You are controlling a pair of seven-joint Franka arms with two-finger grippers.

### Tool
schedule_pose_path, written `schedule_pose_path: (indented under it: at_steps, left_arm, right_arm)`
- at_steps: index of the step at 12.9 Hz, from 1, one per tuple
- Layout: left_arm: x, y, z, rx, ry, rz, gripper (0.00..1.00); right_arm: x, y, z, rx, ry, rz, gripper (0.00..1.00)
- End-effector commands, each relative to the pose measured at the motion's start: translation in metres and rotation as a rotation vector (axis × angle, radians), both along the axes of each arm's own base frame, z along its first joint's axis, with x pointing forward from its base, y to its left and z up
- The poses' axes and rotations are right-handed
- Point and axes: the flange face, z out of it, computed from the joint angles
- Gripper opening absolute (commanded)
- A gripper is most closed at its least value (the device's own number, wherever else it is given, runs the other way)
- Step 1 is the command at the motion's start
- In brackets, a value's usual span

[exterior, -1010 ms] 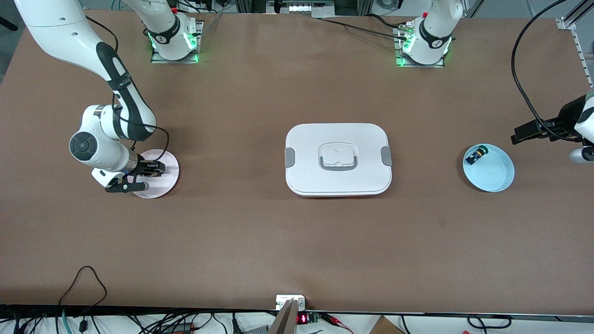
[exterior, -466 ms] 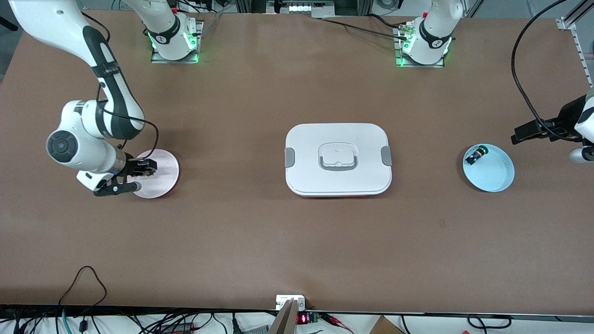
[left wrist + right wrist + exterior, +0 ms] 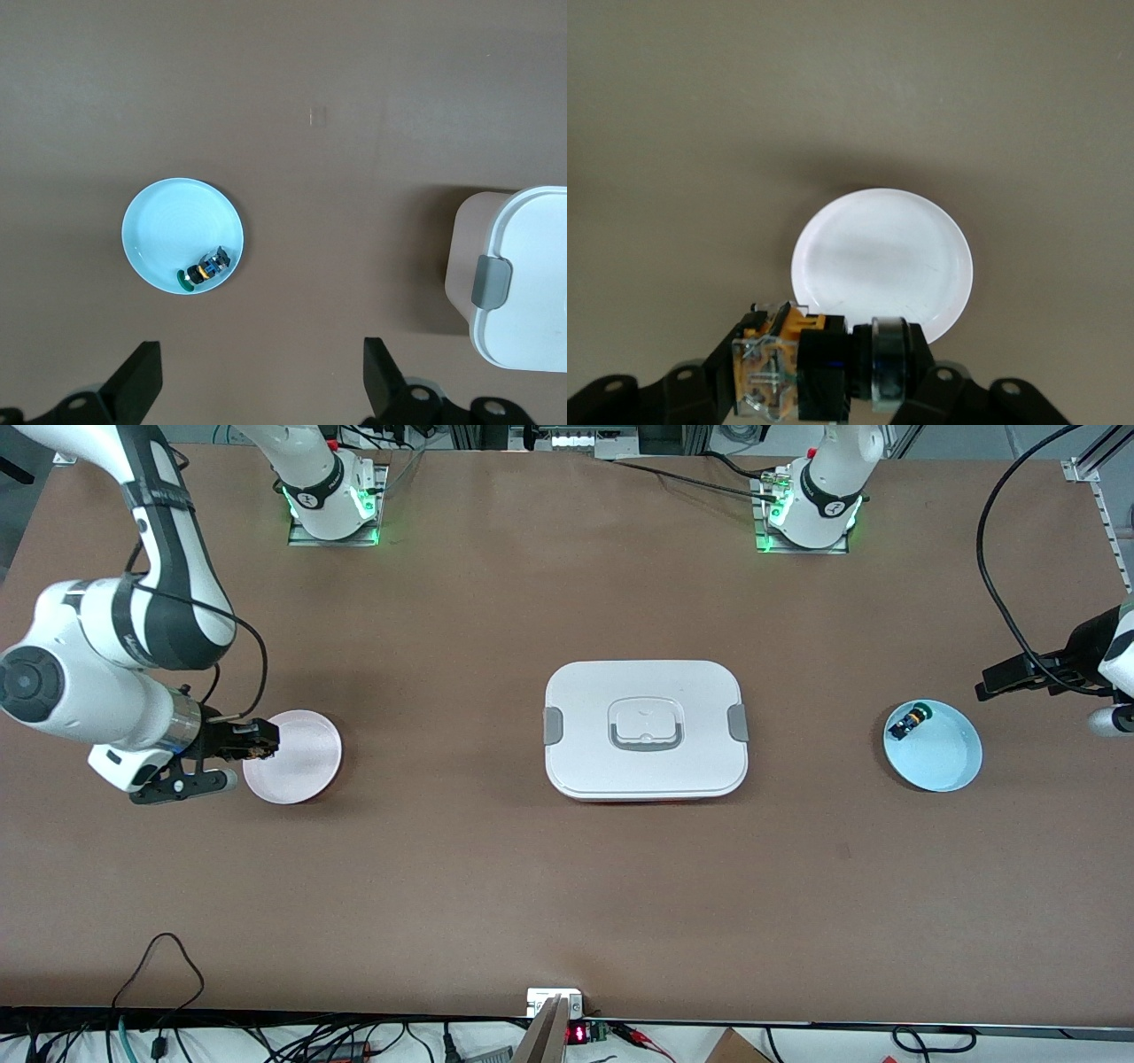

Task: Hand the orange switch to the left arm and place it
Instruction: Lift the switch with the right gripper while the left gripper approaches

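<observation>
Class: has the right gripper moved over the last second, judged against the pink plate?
Yes. The right gripper moved off the pink plate, toward the right arm's table end.

white box (image 3: 646, 729), orange switch (image 3: 780, 366), brown table (image 3: 567, 886)

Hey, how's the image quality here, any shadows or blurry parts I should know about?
Front view: even light, soft shadow beside the box. Right wrist view: the orange switch in the right gripper looks slightly soft, and a faint shadow falls by the white plate. Left wrist view: sharp, with the left gripper open.

Orange switch (image 3: 780, 367) lies sideways, aloft near the pink plate
</observation>
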Motion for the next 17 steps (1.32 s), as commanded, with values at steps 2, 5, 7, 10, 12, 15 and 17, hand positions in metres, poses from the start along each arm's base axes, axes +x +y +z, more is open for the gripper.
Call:
schedule_pose_path:
  at_steps: [2,5,7,10,12,15,17]
  left_arm:
    - [0.0,0.0,0.002,-0.016,0.0,0.011,1.0]
    - [0.0,0.0,0.001,-0.024,0.002,0.01,1.0]
    - [-0.001,-0.001,-0.001,-0.06,0.015,0.018,1.0]
    - [-0.005,-0.001,-0.013,-0.187,0.075,0.047,1.0]
    - [-0.005,-0.007,-0.025,-0.302,0.115,0.065,1.0]
    - [-0.007,-0.026,-0.047,-0.48,0.166,0.093,1.0]
    - [-0.008,-0.04,-0.066,-0.624,0.214,0.129,1.0]
  right_arm:
    - [-0.011,0.058,0.066,0.04,-0.084,0.155,0.21]
    - [-0.029,0.119,0.1,0.172,-0.142,0.282,0.21]
    - [-0.042,0.147,0.121,0.261,-0.179,0.376,0.2]
    - [-0.053,0.181,0.132,0.351,-0.242,0.614,0.18]
    - [-0.053,0.194,0.137,0.424,-0.318,0.734,0.18]
    - [-0.055,0.214,0.136,0.616,-0.42,0.867,0.18]
    - [-0.052,0.22,0.13,0.737,-0.483,0.923,0.18]
